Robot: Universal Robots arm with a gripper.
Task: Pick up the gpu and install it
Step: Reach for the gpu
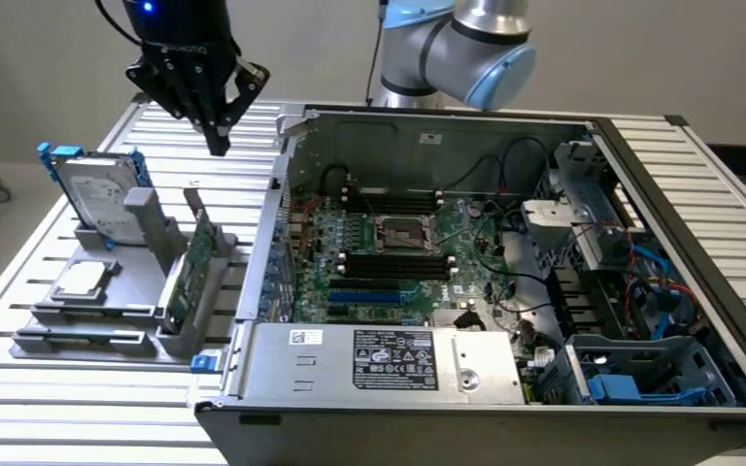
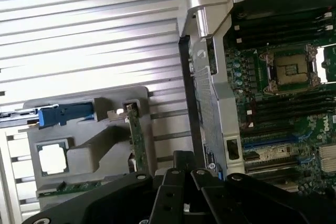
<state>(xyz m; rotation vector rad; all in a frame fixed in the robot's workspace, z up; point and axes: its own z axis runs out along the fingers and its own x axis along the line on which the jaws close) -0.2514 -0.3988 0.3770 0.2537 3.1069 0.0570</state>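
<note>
The gpu [image 1: 189,264] stands on edge in the grey holder [image 1: 127,316] on the desk [image 1: 62,408], beside the open computer case [image 1: 451,136], and is not yet gripped.

Caution: the card is thin and closely flanked by the holder's posts. An off-centre descent could strike a post or the board edge, and a skewed grip could tilt the card.

The end effector [image 1: 218,144] hangs high over the desk, pointing down, well apart from the card. Its fingers are together and hold nothing.

Green gpu [image 1: 182,283], black gripper [image 1: 219,144]
</note>
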